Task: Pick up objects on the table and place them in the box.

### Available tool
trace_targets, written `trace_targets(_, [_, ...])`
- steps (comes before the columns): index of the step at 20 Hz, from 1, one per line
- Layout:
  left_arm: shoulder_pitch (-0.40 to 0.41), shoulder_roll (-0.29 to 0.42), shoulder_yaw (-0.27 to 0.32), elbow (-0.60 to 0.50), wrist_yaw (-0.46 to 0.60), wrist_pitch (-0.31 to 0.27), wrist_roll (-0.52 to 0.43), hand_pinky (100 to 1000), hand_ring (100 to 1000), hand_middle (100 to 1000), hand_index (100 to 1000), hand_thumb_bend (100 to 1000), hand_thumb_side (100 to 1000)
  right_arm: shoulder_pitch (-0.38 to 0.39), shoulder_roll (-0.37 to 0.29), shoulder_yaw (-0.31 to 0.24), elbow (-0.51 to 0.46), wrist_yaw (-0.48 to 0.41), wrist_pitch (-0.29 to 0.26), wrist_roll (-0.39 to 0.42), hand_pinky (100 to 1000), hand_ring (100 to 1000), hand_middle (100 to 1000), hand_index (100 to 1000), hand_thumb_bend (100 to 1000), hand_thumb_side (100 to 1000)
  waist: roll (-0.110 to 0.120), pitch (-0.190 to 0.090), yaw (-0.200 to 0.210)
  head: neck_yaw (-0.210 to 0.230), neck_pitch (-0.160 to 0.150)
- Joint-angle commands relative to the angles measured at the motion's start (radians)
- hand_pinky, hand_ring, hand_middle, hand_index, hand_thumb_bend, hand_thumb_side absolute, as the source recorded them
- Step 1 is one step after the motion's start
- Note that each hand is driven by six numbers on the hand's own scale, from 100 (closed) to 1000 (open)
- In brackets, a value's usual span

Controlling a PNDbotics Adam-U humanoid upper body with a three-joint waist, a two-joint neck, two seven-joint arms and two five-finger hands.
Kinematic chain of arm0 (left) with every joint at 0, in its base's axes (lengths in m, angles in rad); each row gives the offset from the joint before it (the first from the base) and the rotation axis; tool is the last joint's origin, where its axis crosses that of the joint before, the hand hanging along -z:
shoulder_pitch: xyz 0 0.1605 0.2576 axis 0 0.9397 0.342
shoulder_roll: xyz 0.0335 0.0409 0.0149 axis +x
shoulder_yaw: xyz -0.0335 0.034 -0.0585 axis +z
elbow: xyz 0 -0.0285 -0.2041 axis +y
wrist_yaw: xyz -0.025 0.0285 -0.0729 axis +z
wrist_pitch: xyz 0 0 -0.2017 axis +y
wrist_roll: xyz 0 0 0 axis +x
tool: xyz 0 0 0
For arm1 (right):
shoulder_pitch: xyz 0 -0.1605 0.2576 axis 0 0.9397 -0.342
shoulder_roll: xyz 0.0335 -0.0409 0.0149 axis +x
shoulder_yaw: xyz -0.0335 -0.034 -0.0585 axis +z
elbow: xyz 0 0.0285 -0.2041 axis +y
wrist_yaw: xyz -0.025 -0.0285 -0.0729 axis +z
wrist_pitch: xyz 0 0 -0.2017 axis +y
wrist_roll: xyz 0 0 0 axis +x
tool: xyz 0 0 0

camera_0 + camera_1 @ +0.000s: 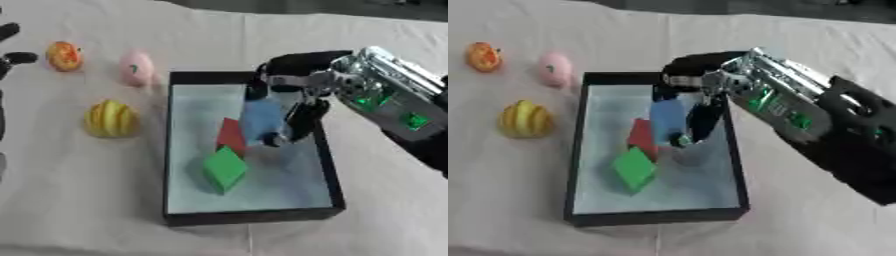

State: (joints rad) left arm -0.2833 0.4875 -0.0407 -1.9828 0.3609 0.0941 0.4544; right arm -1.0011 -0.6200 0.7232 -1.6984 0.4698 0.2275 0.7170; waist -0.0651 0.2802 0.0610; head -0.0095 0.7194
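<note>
- 3 fruit-like things lie on the white cloth left of the box: an orange one, a pink one and a yellow ribbed one, the pink one close to the box's back left corner.
- Inside the box, a red block touches a green block.
- The right hand hangs over the box, fingers curled round a blue block just above the red one.
- The left hand shows only at the left edge; I cannot tell its fingers' state.

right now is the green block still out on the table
No, the green block lies inside the black box, beside the red block.
</note>
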Motion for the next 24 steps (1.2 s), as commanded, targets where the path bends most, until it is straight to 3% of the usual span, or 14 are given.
trace_targets(1, [-0.01,0.03,0.003,-0.017,-0.002,-0.001,-0.003,592,784,799,727,219,801,-0.007,-0.015,-0.033,-0.018,-0.01,-0.012,-0.003,842,865,861,954,624,303,0.006,-0.023,-0.002,0.003,-0.005])
trace_targets(7, [-0.008,0.031,0.005,-0.017,-0.002,-0.002,-0.002,592,784,799,727,219,801,0.012,-0.032,-0.099,-0.055,-0.027,0.005,-0.044,845,868,869,958,621,285,0.006,-0.024,-0.006,0.007,-0.005])
trace_targets(11, [-0.007,0.031,0.006,-0.017,-0.002,-0.003,-0.001,591,784,799,727,219,800,0.042,-0.048,-0.181,-0.105,-0.051,0.046,-0.114,831,840,839,933,550,237,0.008,-0.025,-0.011,0.012,-0.005])
trace_targets(14, [-0.005,0.031,0.007,-0.017,-0.002,-0.003,0.0,591,784,799,727,219,801,0.089,-0.048,-0.275,-0.151,-0.148,0.106,-0.245,818,814,803,894,493,196,0.009,-0.025,-0.015,0.014,-0.005])
trace_targets(17, [-0.005,0.031,0.01,-0.017,-0.003,-0.004,0.002,591,784,799,727,218,800,0.146,-0.021,-0.361,-0.171,-0.283,0.175,-0.424,818,805,795,870,216,282,0.012,-0.024,-0.02,0.018,-0.006])
trace_targets(21, [-0.005,0.03,0.012,-0.017,-0.004,-0.006,0.004,591,784,799,727,218,800,0.227,0.035,-0.438,-0.168,-0.482,0.189,-0.656,810,795,787,860,193,261,0.015,-0.021,-0.023,0.022,-0.008])
trace_targets(24, [-0.004,0.029,0.015,-0.017,-0.005,-0.008,0.007,591,784,799,727,219,800,0.295,0.1,-0.499,-0.146,-0.592,0.137,-0.84,807,795,787,855,245,231,0.018,-0.019,-0.025,0.026,-0.009])
